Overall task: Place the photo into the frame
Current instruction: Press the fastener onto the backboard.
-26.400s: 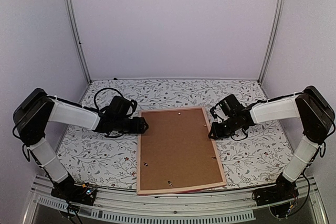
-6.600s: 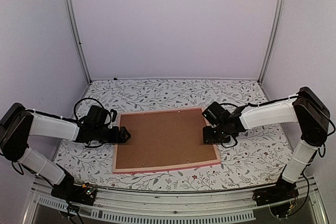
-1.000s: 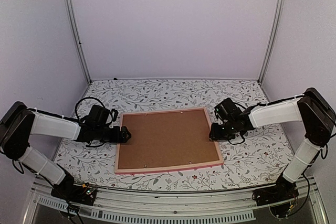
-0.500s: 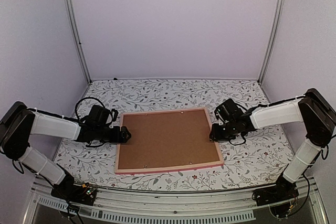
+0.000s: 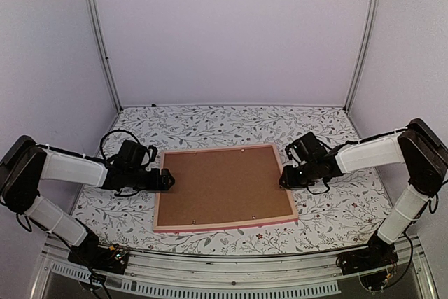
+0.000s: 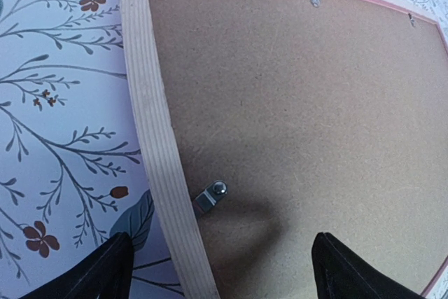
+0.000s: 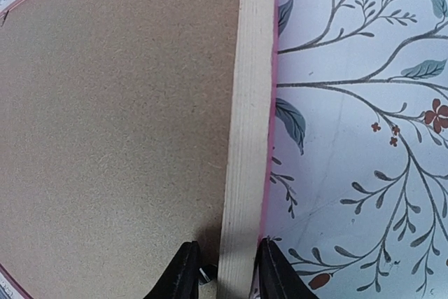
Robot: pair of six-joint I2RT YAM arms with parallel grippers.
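Note:
The frame, with its thin pink border, lies back side up on the table in the landscape position. The plain brown backing board fills it. The photo is hidden. My left gripper is open, low at the frame's left rail. One finger is over the tablecloth and the other over the board, with a metal clip just ahead. My right gripper is at the frame's right edge. Its fingers close on the wooden rail from both sides, and the gripper is still closing on it.
The floral tablecloth covers the table around the frame. Small metal clips sit along the board's edges. White walls and metal posts enclose the back and sides. A metal rail runs along the near edge.
Over the last second my right wrist has shifted slightly at the frame's right edge. The frame and my left arm have stayed still. Earlier, the frame was turned from portrait to landscape.

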